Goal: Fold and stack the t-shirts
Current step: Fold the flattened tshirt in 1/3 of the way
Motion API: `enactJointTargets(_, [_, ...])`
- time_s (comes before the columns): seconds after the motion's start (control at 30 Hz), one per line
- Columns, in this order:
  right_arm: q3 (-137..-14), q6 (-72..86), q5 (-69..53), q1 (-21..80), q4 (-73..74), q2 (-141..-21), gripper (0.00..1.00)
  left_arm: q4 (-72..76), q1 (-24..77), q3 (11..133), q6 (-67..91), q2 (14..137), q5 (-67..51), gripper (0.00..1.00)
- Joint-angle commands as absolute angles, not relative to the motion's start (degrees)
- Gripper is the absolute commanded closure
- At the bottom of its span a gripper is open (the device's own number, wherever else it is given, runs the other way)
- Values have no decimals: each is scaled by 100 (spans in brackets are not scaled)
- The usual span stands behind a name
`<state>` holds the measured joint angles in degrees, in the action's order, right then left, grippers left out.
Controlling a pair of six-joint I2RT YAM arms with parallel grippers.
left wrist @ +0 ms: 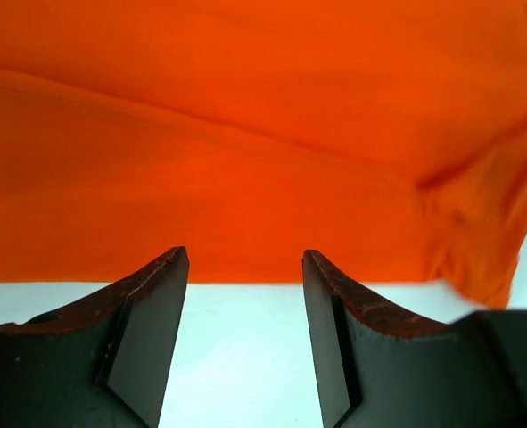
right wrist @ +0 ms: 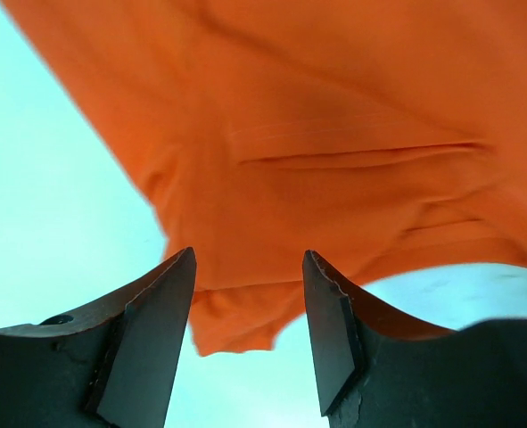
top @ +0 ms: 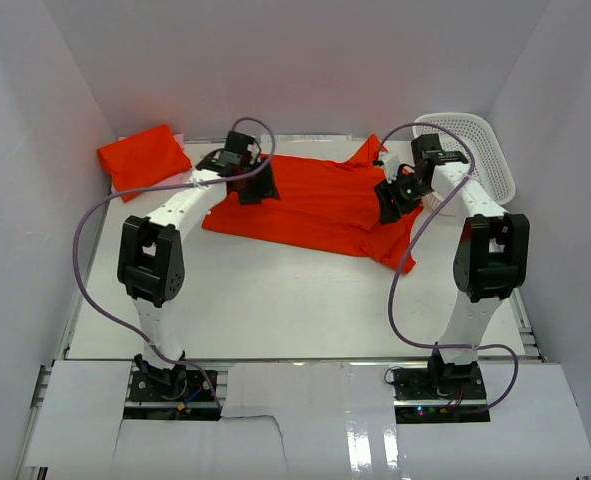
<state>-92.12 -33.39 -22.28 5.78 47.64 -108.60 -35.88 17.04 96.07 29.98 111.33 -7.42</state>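
Orange-red cloth covers the far middle of the table [top: 275,300]. It is the spread t-shirt [top: 320,205], lying flat with its long axis running side to side and its right end dipping a little toward the near edge. One arm stands at each end of that axis. The left claw [top: 250,188] is over the shirt's left end and the right claw [top: 393,203] over its right end, so each arm is the nearer one for its own end.

In the left wrist view the jaws are apart with nothing between them. The shirt lies under the fingertips, and the shirt's edge runs straight across just behind them. The cloth is under this claw, with the edge square to its reach.

The right claw's jaws are also apart and grip nothing. Ahead of them is a rumpled corner of the shirt, whose lowest fold shows in the gap between the fingers, with most of the cloth ahead and to one side.

To my eye, any fold depends on the left claw going back and down onto the edge behind it.

A folded t-shirt [top: 143,157] sits in the far left corner, well apart from both claws. A white basket [top: 475,140] stands at the far right, just beyond the right arm.
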Motion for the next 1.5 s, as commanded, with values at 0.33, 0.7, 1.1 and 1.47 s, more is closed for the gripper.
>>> enactJointTargets(0.33, [-9316, -3138, -3585, 729, 5607, -11408, 42, -2365, 3111, 8227, 2391, 10864, -1257, 37])
enactJointTargets(0.7, [-9808, -2901, -3674, 765, 5502, -12120, 43, -1538, 3814, 8235, 2364, 11047, -1187, 38])
enactJointTargets(1.1, [-9694, -2461, -3243, 765, 4738, -12313, 42, -1038, 4210, 8158, 2628, 11698, -1126, 37])
enactJointTargets(1.47, [-9615, -2232, -2901, 765, 4377, -12463, 52, -870, 4210, 7963, 2769, 12164, -677, 38])
